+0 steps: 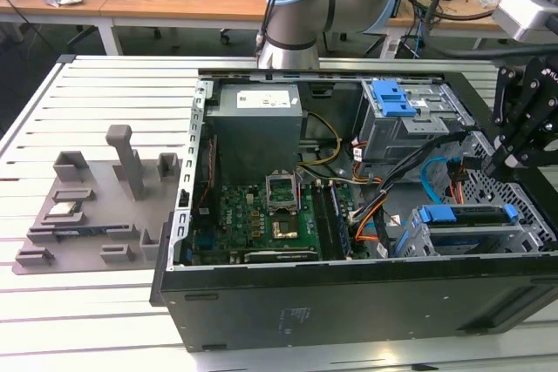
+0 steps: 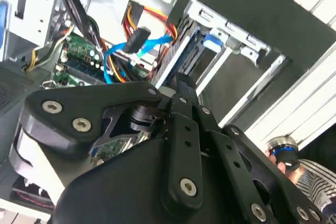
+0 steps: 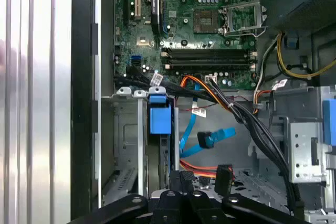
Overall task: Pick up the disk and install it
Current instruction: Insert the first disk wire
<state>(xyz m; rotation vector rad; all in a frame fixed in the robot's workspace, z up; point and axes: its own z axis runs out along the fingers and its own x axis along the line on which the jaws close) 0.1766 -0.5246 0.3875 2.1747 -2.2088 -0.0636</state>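
Gripper [image 1: 504,159] linkage sat nearest the lens, above the disk [image 1: 462,215] at the case's [image 1: 349,302] 4 o'clock corner, seated edgewise in its bay; fingers were shut.

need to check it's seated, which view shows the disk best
The exterior view: the disk shows its blue bracket lengthwise there. The first wrist view shows the disk end-on, mostly one blue end; the second wrist view catches a small blue part.
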